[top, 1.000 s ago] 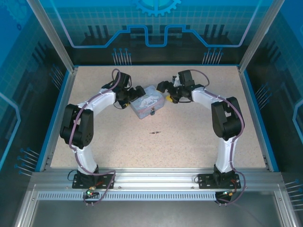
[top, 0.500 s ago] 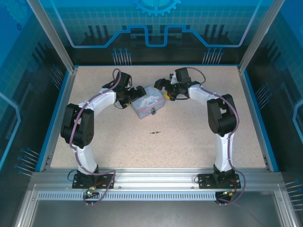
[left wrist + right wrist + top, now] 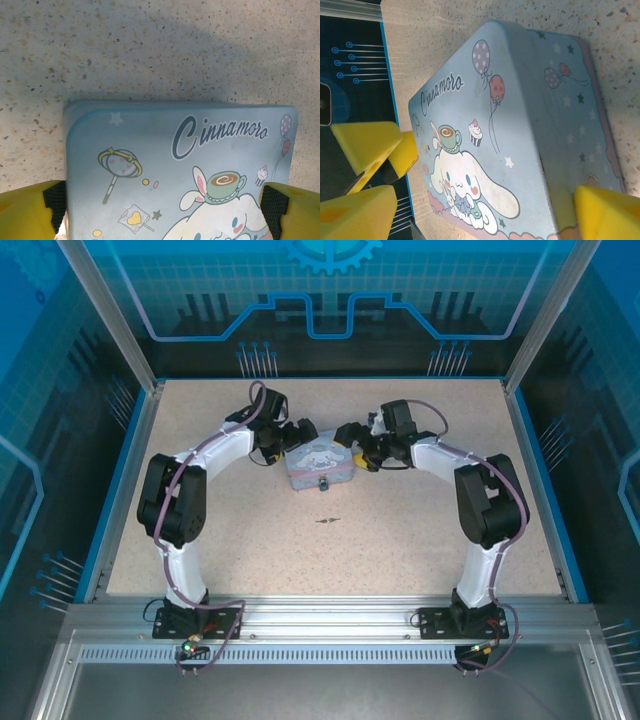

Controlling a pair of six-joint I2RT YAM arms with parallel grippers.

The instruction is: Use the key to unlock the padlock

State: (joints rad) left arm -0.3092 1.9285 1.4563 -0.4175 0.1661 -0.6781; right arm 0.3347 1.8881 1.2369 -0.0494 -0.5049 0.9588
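I start at the left gripper [image 3: 163,202]. Its jaws stand wide apart, and the pale blue tin [image 3: 180,150] lies between them. In the left wrist view the black pads [image 3: 54,202] sit right at the two sides of the tin. I cannot tell if they really press on it, so I call this gripper spread, not clamped.

The right gripper [image 3: 485,200] is also spread wide, astride the same tin. One yellow finger [image 3: 610,215] is against or just beside the tin's side, and the other one stands clear of it.

In the top view the left gripper is at about 10 o'clock of the tin and the right gripper at about 2 o'clock, facing each other across its far part. The tin lies flat, lid up, with a cartoon print and the word "Cinnamoro", on the speckled table [image 3: 200,540].

The padlock [image 3: 322,483] is at the 6 o'clock side of the tin, at the middle of its near edge and touching it. It is too small for me to see its shackle. The key [image 3: 327,520] is a thin dark sliver flat on the table, further toward 6 o'clock from the padlock. It is apart from the tin and well apart from both grippers.
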